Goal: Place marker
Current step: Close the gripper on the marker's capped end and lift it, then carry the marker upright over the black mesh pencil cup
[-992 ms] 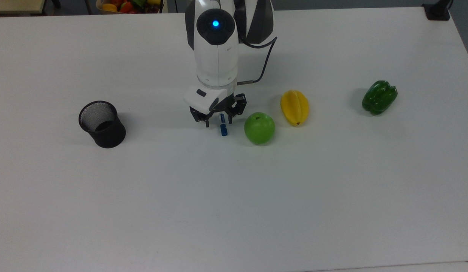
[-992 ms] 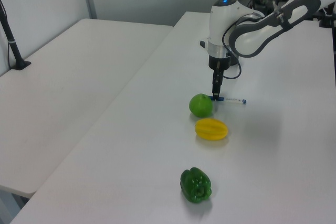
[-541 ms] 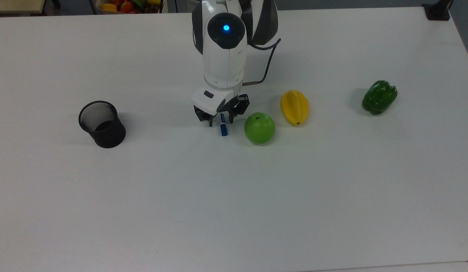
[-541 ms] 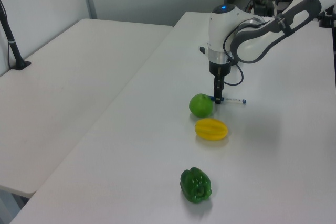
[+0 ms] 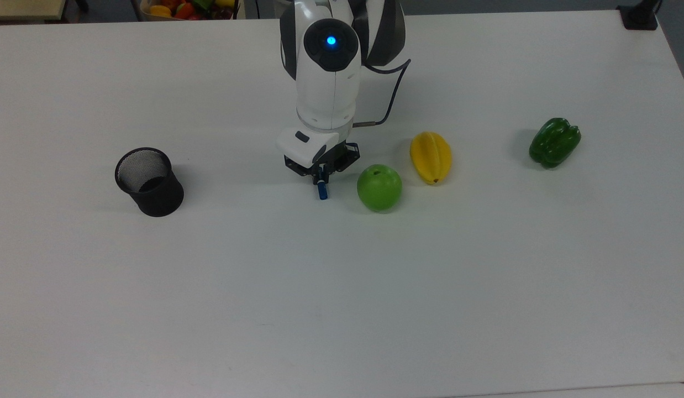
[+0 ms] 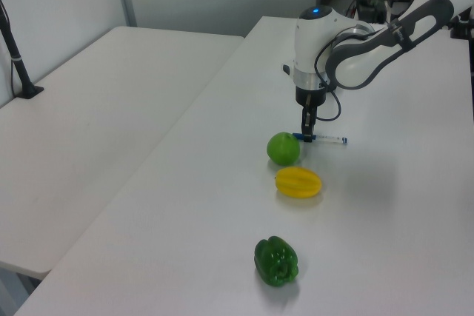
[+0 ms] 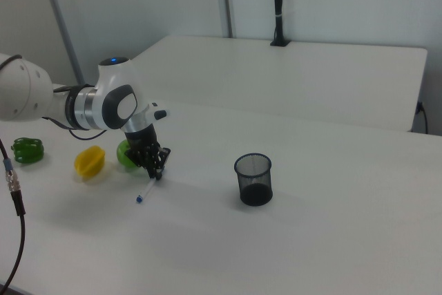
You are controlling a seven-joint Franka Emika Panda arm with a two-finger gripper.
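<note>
The marker lies flat on the white worktop, just beside the green apple on the top view's left, apart from the fruit. In the top view its blue cap end pokes out below the claw; in the left view the slim white body stretches away from the apple toward the left view's right, and in the right view its small blue tip points down toward the near edge of the worktop. The claw stands over the marker with its fingers drawn narrow and closed around the shaft near the capped end, fingertips down at the worktop; the white arm rises behind it, away from the apple toward the top view's top. Beyond the apple on the top view's right sits a yellow starfruit, near the apple but not touching it, and further still on that side, well apart from the apple, a green bell pepper. On the apple's other side, well apart past the claw, a black mesh cup stands upright with its mouth open. At the top view's upper edge, far from the apple, a container of mixed fruit peeks in behind the worktop.
</note>
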